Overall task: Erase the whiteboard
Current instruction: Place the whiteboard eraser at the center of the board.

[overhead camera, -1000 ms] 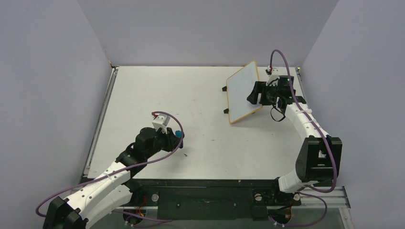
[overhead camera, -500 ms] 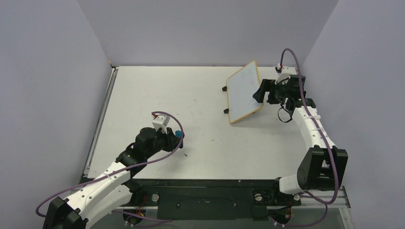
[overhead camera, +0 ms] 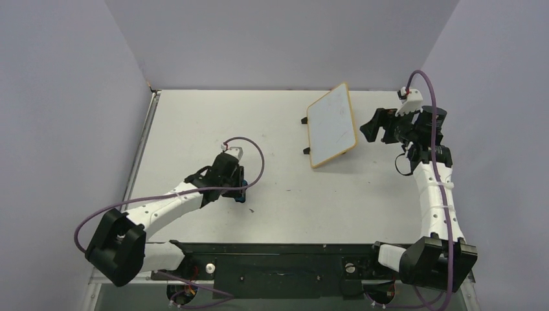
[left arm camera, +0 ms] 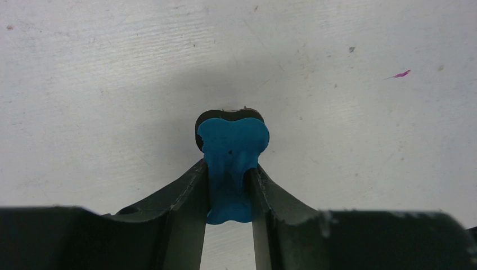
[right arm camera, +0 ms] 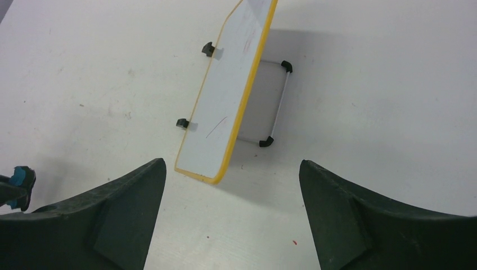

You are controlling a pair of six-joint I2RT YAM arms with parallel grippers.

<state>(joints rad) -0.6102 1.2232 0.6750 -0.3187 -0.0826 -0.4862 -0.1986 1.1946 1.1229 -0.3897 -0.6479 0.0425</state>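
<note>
The whiteboard [overhead camera: 332, 124] stands tilted on its black feet at the far right of the table, with a light-wood frame and faint red marks; it also shows in the right wrist view [right arm camera: 228, 95]. My right gripper [overhead camera: 374, 129] is open and empty, raised to the right of the board and apart from it [right arm camera: 232, 169]. My left gripper [overhead camera: 240, 192] is low over the table's middle-left, shut on the blue-and-black eraser [left arm camera: 230, 154], which is squeezed between the fingers close to the table surface. The eraser also shows at the left edge of the right wrist view [right arm camera: 19, 181].
The white table [overhead camera: 259, 123] is walled by grey panels on three sides. A metal rail [overhead camera: 139, 162] runs along its left edge. A small pink speck [left arm camera: 398, 74] lies on the table near the left gripper.
My right gripper has pulled back to the right and up, away from the whiteboard. My left arm has stretched forward and lowered the eraser toward the table.
</note>
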